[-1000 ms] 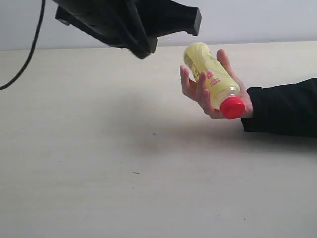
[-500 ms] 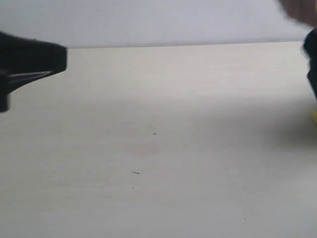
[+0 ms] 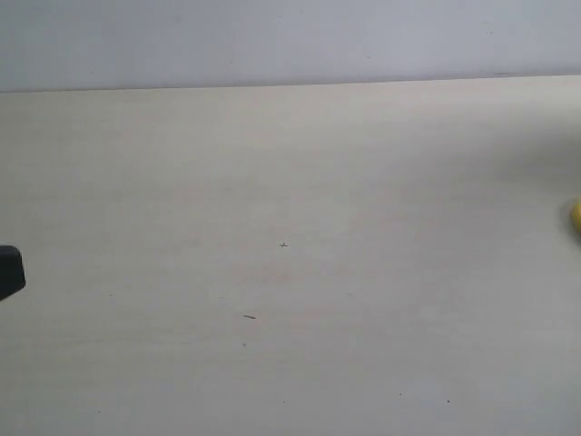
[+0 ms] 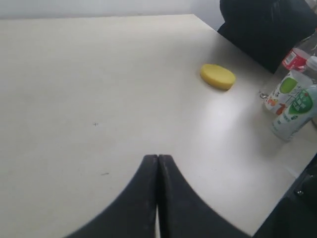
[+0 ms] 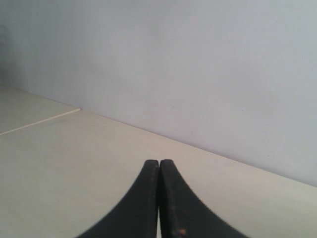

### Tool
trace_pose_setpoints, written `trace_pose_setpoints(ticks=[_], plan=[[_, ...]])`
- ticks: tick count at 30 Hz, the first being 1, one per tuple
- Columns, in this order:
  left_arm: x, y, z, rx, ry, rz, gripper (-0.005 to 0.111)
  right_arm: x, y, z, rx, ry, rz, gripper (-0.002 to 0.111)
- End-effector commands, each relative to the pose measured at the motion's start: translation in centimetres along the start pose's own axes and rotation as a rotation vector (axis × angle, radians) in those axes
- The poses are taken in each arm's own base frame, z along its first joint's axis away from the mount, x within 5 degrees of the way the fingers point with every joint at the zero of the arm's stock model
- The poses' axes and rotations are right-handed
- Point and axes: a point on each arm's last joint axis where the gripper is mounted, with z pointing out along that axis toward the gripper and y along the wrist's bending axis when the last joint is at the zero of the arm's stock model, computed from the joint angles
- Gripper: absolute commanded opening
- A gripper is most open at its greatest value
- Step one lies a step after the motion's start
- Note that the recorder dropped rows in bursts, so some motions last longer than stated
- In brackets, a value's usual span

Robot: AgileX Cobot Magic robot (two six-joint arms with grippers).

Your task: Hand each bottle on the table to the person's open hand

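Note:
My left gripper (image 4: pixel 158 157) is shut on nothing, high over the bare table (image 4: pixel 74 74). Only a black corner of the left arm (image 3: pixel 9 271) shows in the exterior view. At the table's far corner, in the left wrist view, stand a white bottle with a green label (image 4: pixel 295 113), a second green-labelled bottle (image 4: pixel 280 93) and a red-labelled one (image 4: pixel 295 58) behind them. A yellow oval thing (image 4: pixel 218 76) lies near them and peeks in at the exterior view's edge (image 3: pixel 576 216); whether it is the yellow bottle I cannot tell. The person's open hand is out of view. My right gripper (image 5: pixel 159 162) is shut and empty.
A dark-clothed person (image 4: pixel 267 25) sits at the far corner beside the bottles. A pale wall (image 5: pixel 198 59) runs behind the table's back edge (image 3: pixel 290 86). The table's near edge drops off by the bottles (image 4: pixel 297 163).
The hand holding the yellow bottle has left the exterior view to the right. My left gripper has pulled away left and down, to the frame's edge.

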Motion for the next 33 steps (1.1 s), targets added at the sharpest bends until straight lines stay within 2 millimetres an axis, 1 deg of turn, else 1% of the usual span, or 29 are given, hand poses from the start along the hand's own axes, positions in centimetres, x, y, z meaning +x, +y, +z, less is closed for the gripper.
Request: trace_pose_setpoints(ticks=[1,25,28,30,32,33], plan=[[1.0,0.3,0.1,0.008,0.007,-0.110,0.000,0.1,0.0,0.1,0.002,-0.008,0.002,0.000],[0.9,0.3,0.0,0.011,-0.003,-0.100,0.000,0.1,0.0,0.1,0.002,-0.008,0.002,0.000],[0.6,0.9,-0.8,-0.025,-0.066,-0.061,0.000,0.1,0.0,0.1,0.002,-0.008,0.002,0.000],[0.6,1.7,-2.1,-0.081,-0.169,-0.038,0.000,0.1,0.0,0.1,0.002,-0.008,0.002,0.000],[0.9,2.4,-2.9,-0.140,-0.235,-0.024,0.000,0.1,0.0,0.1,0.002,-0.008,0.002,0.000],[1.4,3.1,-3.8,-0.213,-0.310,-0.020,0.000,0.1,0.0,0.1,0.002,-0.008,0.002,0.000]])
